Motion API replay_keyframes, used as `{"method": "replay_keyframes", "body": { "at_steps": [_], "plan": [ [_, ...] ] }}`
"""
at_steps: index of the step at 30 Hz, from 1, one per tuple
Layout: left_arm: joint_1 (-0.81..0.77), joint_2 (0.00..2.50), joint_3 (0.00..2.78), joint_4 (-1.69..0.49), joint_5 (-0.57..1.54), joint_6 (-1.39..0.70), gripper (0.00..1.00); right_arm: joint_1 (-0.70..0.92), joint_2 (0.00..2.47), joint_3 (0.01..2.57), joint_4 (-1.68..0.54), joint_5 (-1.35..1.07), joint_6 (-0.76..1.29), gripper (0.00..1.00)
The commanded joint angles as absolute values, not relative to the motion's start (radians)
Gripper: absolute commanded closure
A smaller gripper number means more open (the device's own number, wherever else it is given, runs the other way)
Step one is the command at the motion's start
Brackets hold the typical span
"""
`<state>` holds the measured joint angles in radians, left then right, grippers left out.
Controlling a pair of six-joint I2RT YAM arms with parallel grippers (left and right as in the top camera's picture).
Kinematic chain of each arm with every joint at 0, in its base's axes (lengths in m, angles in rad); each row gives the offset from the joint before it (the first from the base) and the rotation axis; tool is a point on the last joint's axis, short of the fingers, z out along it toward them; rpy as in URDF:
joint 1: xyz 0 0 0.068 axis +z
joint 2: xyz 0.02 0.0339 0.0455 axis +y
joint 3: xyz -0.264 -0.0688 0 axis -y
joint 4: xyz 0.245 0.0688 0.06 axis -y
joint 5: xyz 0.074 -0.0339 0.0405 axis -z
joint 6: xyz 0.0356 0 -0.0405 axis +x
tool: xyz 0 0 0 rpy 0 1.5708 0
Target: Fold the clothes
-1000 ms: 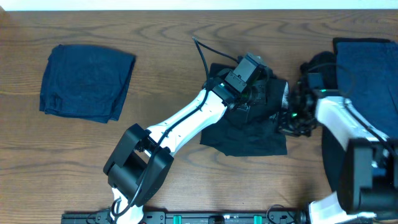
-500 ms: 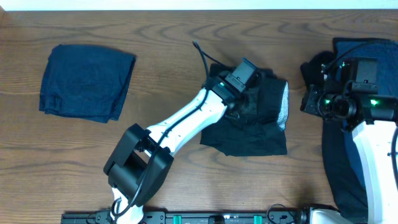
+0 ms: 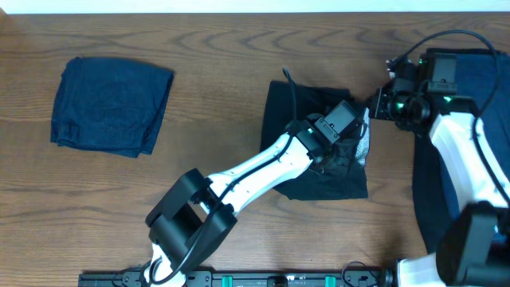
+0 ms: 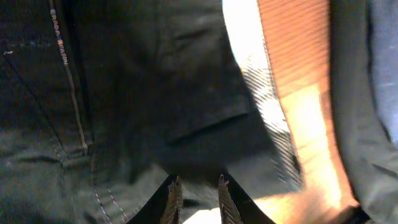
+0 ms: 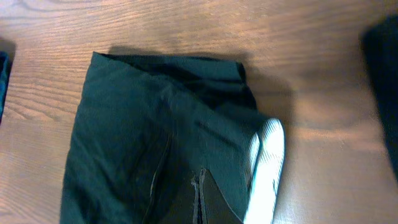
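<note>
A black garment [image 3: 307, 171] lies crumpled at the table's middle, its pale grey inner hem [image 3: 363, 143] turned up along the right edge. My left gripper [image 3: 349, 137] hovers above the garment's right part. In the left wrist view its fingers [image 4: 173, 198] stand close together just above the black cloth [image 4: 143, 93]. My right gripper [image 3: 381, 105] hovers just right of the garment, shut and empty. The right wrist view looks down past its closed fingers [image 5: 199, 190] at the black garment [image 5: 124, 124] and the hem [image 5: 267, 162].
One folded navy garment [image 3: 107, 104] sits at the far left. More navy cloth [image 3: 470, 76] lies at the right edge under the right arm. A black cable [image 3: 291, 84] arcs over the black garment from the left wrist.
My left gripper slid from the garment's upper part down and closed partway. My right gripper left the garment's right edge, shut, and pulled up and back.
</note>
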<state>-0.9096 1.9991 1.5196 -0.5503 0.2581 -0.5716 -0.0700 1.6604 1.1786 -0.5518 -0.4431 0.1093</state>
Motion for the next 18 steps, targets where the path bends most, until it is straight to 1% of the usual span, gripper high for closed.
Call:
{"method": "replay_keyframes", "body": {
  "at_steps": [1, 7, 11, 18],
  "plan": [
    [-0.909, 2.033, 1.504, -0.551, 0.246, -0.562, 0.78, -0.071, 1.739, 1.169, -0.512, -0.529, 0.065, 0.99],
    [-0.912, 2.059, 1.503, -0.54, 0.246, -0.562, 0.77, -0.071, 1.907, 1.169, -0.443, -0.523, 0.05, 0.99],
    [-0.918, 2.093, 1.5, -0.541, 0.266, -0.562, 0.77, -0.072, 2.015, 1.169, -0.387, -0.477, 0.051, 0.99],
    [-0.953, 2.186, 1.488, -0.546, 0.316, -0.562, 0.78, -0.072, 2.071, 1.169, -0.389, -0.442, 0.051, 0.99]
  ]
}}
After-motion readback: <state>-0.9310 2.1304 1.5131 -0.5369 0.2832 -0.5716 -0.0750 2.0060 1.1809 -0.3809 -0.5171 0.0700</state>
